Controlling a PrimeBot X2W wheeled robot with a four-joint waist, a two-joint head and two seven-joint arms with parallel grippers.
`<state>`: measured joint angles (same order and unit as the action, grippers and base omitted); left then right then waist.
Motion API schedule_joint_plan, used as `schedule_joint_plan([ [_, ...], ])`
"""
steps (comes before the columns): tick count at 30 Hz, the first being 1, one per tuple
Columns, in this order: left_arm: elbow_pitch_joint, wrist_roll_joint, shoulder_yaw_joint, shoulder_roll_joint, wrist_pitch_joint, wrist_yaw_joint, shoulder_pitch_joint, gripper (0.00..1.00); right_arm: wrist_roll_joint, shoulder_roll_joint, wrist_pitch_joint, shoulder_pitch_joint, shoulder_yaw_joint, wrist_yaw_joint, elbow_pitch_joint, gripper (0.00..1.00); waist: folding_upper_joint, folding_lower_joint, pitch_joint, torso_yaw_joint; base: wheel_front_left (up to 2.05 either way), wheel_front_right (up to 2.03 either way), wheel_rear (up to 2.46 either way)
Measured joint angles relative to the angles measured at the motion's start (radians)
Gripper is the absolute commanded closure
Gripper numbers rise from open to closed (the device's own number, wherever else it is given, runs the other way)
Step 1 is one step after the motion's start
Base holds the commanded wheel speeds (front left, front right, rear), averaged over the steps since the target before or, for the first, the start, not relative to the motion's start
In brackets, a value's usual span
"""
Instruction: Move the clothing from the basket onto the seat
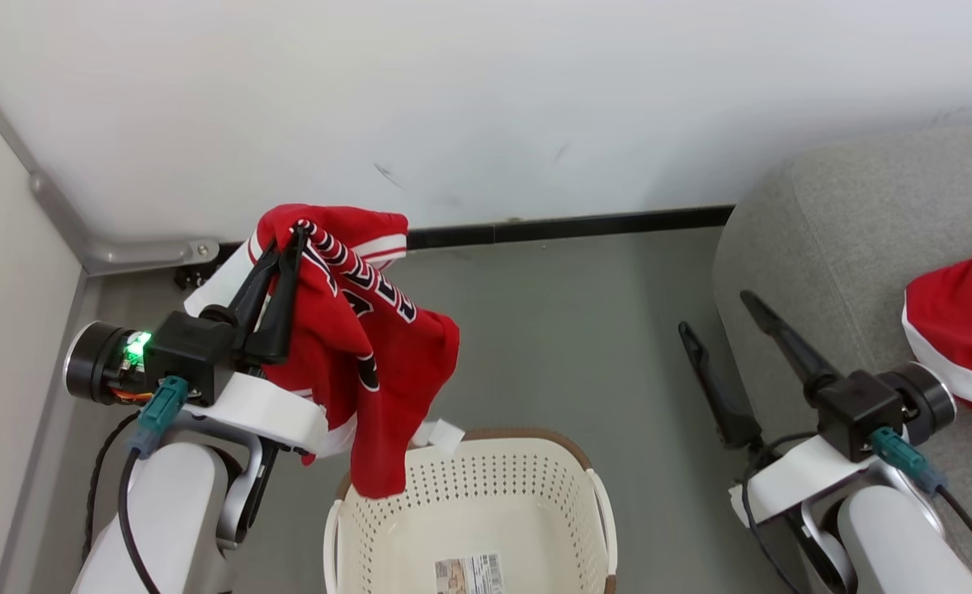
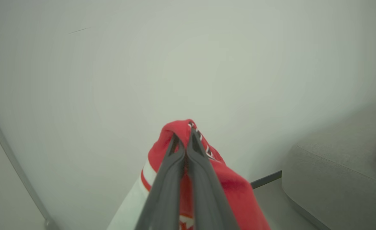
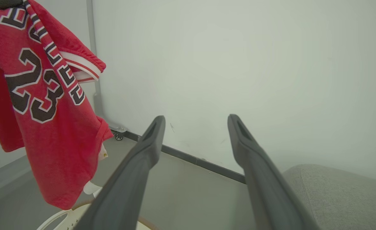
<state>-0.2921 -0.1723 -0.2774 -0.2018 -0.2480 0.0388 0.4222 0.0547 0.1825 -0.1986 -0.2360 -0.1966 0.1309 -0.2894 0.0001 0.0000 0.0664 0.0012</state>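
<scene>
A: How should the carry go?

B: The left gripper is clamped on a bunched fold of the jersey, above the basket. Lift until the hem, which may be brushing the rim, clears it. Then swing right to the seat.

A: Its lie?

B: The long axis hangs straight down, hem lowest. The lettering faces the right gripper, whose fingers are spread and empty.

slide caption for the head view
Left gripper holds a red lettered jersey above the cream perforated basket; right gripper open beside the grey sofa.
</scene>
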Motion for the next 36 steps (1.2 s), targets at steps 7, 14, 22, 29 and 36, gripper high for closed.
schedule_joint_plan([
  [7,0.031,0.000,-0.034,-0.017,0.000,-0.049,-0.004,1.00,0.049,0.039,0.035,0.009,-0.094,0.000,-0.013,0.00,0.0000,0.0000,-0.047,0.005,0.00,0.00,0.00],
  [14,0.077,0.000,-0.067,-0.015,0.000,-0.096,-0.004,1.00,0.144,0.072,0.085,-0.002,-0.222,0.000,-0.021,0.00,0.0000,0.0000,-0.080,0.014,0.00,0.00,0.00],
  [22,0.121,-0.002,-0.098,-0.004,-0.007,-0.111,-0.001,1.00,0.268,0.122,0.137,-0.050,-0.336,0.000,-0.032,0.00,0.0000,0.0000,-0.101,0.021,0.00,0.00,0.00],
  [29,0.151,-0.010,-0.129,0.005,-0.007,-0.131,0.005,1.00,0.349,0.174,0.168,-0.103,-0.425,0.000,-0.044,0.00,0.0000,0.0000,-0.108,0.027,0.00,0.00,0.00],
  [36,0.168,-0.010,-0.156,0.010,-0.007,-0.142,0.010,1.00,0.426,0.206,0.193,-0.175,-0.553,0.000,-0.063,0.00,0.0000,0.0000,-0.106,0.042,0.00,0.00,0.00],
])
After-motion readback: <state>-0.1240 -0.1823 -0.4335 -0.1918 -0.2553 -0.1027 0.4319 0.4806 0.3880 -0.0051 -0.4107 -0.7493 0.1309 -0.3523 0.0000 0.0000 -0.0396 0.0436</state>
